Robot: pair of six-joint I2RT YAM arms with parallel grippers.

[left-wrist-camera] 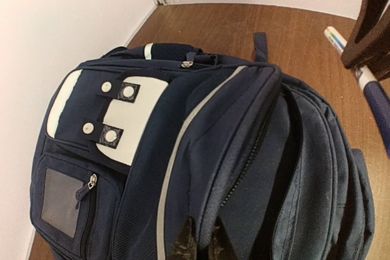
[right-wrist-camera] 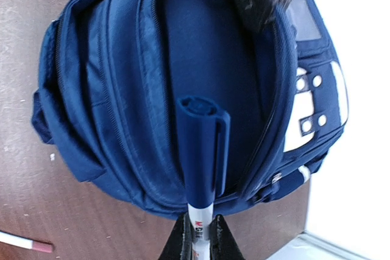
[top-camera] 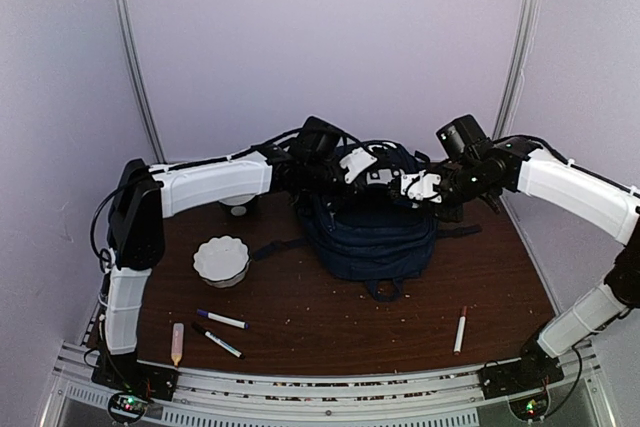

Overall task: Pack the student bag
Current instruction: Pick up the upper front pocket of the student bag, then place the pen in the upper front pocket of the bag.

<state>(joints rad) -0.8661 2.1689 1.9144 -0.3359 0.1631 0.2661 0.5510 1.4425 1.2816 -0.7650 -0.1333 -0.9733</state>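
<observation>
**First speaker:** Where does the student bag [top-camera: 370, 237] lie from the right gripper [right-wrist-camera: 198, 235]?

**Second speaker:** Just below and ahead of it. The right gripper is pinching the white barrel of a blue-capped marker [right-wrist-camera: 201, 144], cap end leading. The marker's long axis points into the bag's open main compartment [right-wrist-camera: 207, 47]. Whether the cap has crossed the rim cannot be told.

**First speaker:** And the other arm?

**Second speaker:** The left gripper [left-wrist-camera: 196, 243] is pressed together on a fold of fabric at the rim of that same opening (apparently holding the mouth apart). The front pocket [left-wrist-camera: 116, 114], with its white buckle patches, lies ahead of it and to its left.

**First speaker:** Which arm is nearer?

**Second speaker:** Both are at the bag. The left touches it, and the right hangs just over the opening with the thing to be packed, so the coming move looks to be the right arm's.

**First speaker:** How are the arms posed?

**Second speaker:** Each stretches forward over the counter [top-camera: 320, 317] and bends inward, so the wrists meet above the bag from opposite sides and tip downward. Lowering the marker along its own axis and then letting go would probably drop it inside.
</observation>
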